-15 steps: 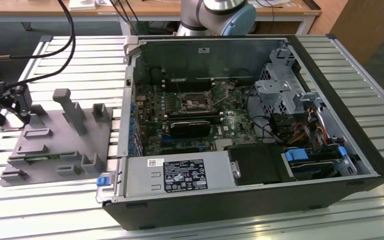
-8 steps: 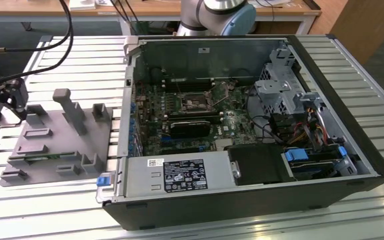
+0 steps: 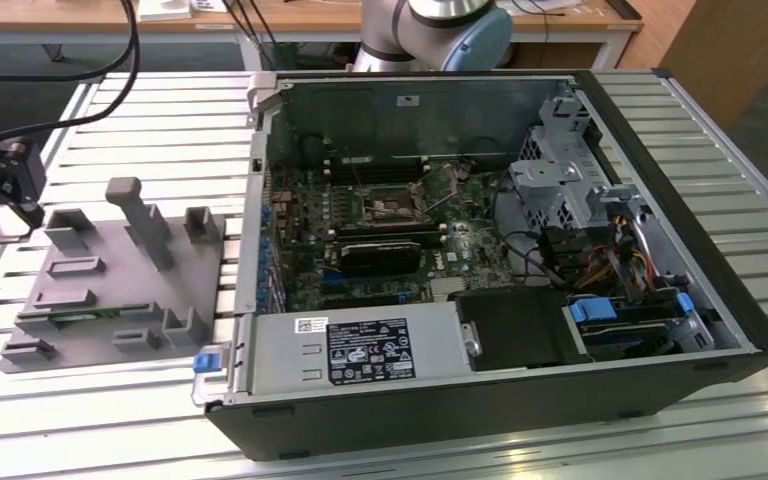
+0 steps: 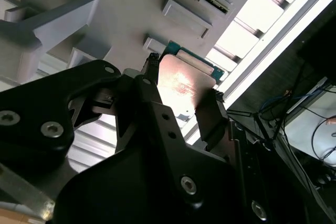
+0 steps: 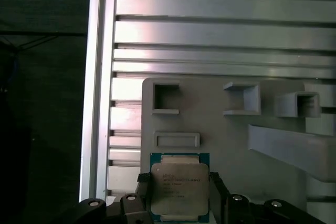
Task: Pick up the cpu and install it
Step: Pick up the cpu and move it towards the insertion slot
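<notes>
**Hand closed on the cpu at the edge of the grey holder**

In both wrist views the hand (image 5: 179, 179) (image 4: 184, 77) was clamped on the cpu (image 5: 180, 187) (image 4: 181, 86). One of its black fingers (image 5: 143, 183) (image 4: 151, 66) pressed against one edge of the chip and the other against the opposite edge. The chip sat squarely between them with its silvery metal top facing the first wrist camera and a green rim showing around it. The chip hung well clear of the holder's plate.

Right behind the chip was the grey plastic holder (image 5: 226, 140) (image 4: 121, 3) (image 3: 104, 290). A shallow rectangular frame (image 5: 176, 139) moulded in it lay just beside the chip, and two open square pockets (image 5: 165, 98) lay farther on. In the exterior view the hand (image 3: 1, 215) hung at the edge of the holder on the exterior view's left, well apart from the tall upright post (image 3: 144, 220).

The holder lay on a slatted metal worktop (image 3: 157, 110) (image 5: 210, 30). Beyond the holder, on the exterior view's right, the open computer case (image 3: 491, 410) lay on its side. Inside it the main board showed a square socket (image 3: 391, 207), a black rectangular module (image 3: 381, 255) near that, and a grey box (image 3: 357, 350) nearer the front. Behind the case stood the base of the arm (image 3: 438, 30).
</notes>
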{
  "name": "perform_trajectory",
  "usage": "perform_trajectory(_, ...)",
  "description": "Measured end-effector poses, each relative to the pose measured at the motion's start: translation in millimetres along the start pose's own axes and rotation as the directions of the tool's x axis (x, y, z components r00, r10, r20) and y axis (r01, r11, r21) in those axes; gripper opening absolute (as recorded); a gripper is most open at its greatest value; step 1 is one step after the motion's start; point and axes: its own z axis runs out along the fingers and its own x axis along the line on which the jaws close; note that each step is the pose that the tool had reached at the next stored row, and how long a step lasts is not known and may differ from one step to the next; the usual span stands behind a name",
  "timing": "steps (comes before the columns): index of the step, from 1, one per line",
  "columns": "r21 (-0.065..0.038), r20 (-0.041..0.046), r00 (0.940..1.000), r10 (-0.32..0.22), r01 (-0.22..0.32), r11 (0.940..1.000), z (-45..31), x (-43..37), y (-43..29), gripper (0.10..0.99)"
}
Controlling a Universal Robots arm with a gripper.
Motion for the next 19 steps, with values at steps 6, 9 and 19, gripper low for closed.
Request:
perform_trajectory(6, 0.000, 0.0000, 1.0000, 0.000, 0.000, 1.0000, -11.4, 0.0, 1.0, 0.533)
perform_trajectory(9, 0.000, 0.0001, 1.0000, 0.000, 0.000, 1.0000, -15.2, 0.0, 1.6, 0.533)
perform_trajectory(19, 0.000, 0.0001, 1.0000, 0.000, 0.000, 1.0000, -25.1, 0.0, 3.3, 0.533)
